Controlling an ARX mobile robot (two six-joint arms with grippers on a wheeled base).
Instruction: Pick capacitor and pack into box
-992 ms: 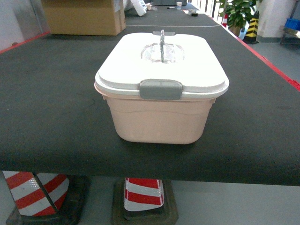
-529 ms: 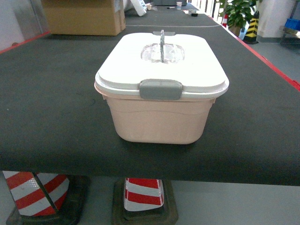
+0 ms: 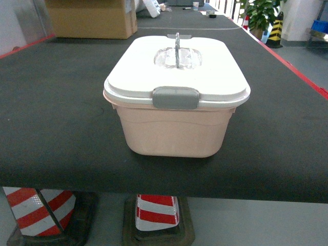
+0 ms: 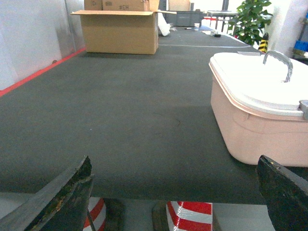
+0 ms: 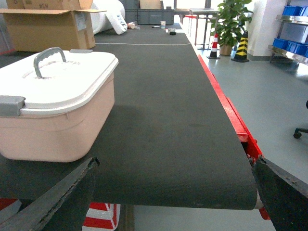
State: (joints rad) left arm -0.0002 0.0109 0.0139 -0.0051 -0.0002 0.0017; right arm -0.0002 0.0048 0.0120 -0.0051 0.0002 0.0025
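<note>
Box (image 3: 174, 134) of smooth, faintly glossy peach plastic with white plastic lid (image 3: 177, 66) and matt grey latch (image 3: 176, 97), on a matt, finely textured black table (image 3: 56, 113); brown cardboard carton (image 4: 120, 31) behind

No change is being recorded in the head view across the last second. The box (image 3: 177, 97) is not being shifted on the bench (image 3: 56, 118); its lid (image 3: 177, 69) is not being lifted, and the latch (image 3: 176, 97) and handle (image 3: 177, 48) are not being moved. Nothing is being brought into or taken out of that view. No earlier wrist pictures are being offered for comparison.
</note>
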